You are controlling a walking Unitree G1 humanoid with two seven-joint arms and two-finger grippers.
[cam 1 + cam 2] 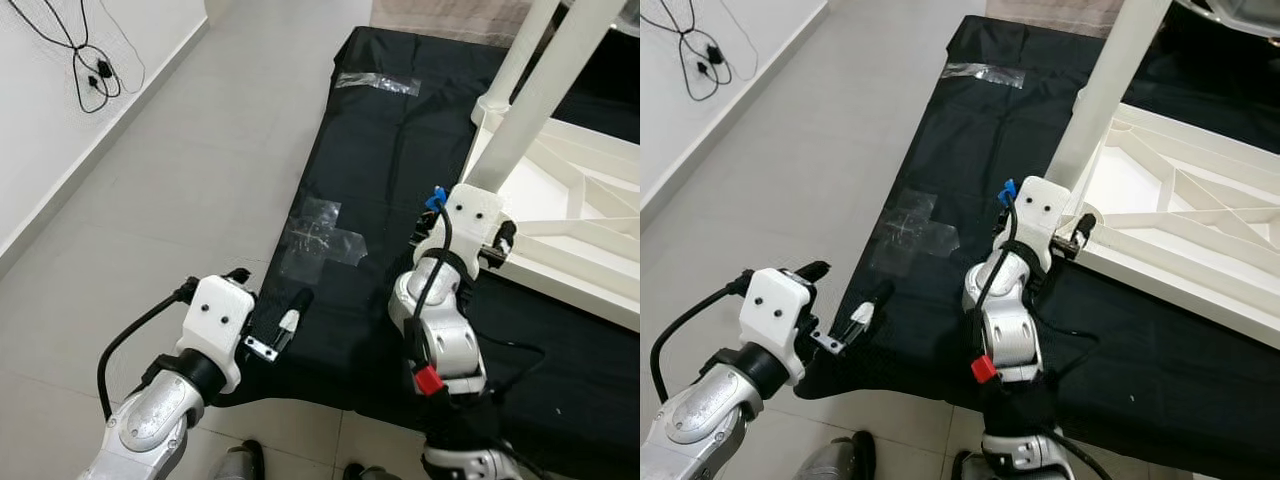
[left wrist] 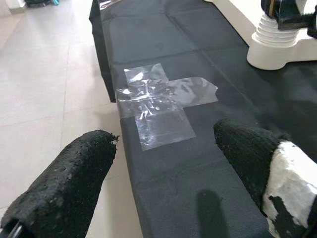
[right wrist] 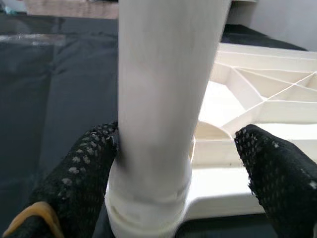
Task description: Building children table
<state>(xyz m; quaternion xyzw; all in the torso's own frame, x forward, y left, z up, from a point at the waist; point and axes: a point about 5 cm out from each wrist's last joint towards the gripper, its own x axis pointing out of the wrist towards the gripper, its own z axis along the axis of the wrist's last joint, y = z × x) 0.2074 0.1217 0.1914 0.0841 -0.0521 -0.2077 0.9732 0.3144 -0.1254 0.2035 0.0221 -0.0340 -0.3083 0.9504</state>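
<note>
You see the white tabletop [image 1: 1200, 230] lying upside down on black cloth [image 1: 970, 150], ribs showing, with a white leg [image 1: 1110, 90] standing upright in its near corner socket.

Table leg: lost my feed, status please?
Right gripper open around leg, at its base. Left gripper open, idle over black cloth. Tabletop upside down. Nothing in the way.

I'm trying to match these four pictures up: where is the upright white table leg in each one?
Left eye view: white leg at upper right, slanting up.
Right eye view: upper middle, a little right.
Left wrist view: its ribbed foot, far across the cloth.
Right wrist view: close up, between the fingers of the right tool.
Shared landmark: the black cloth under it.
</note>
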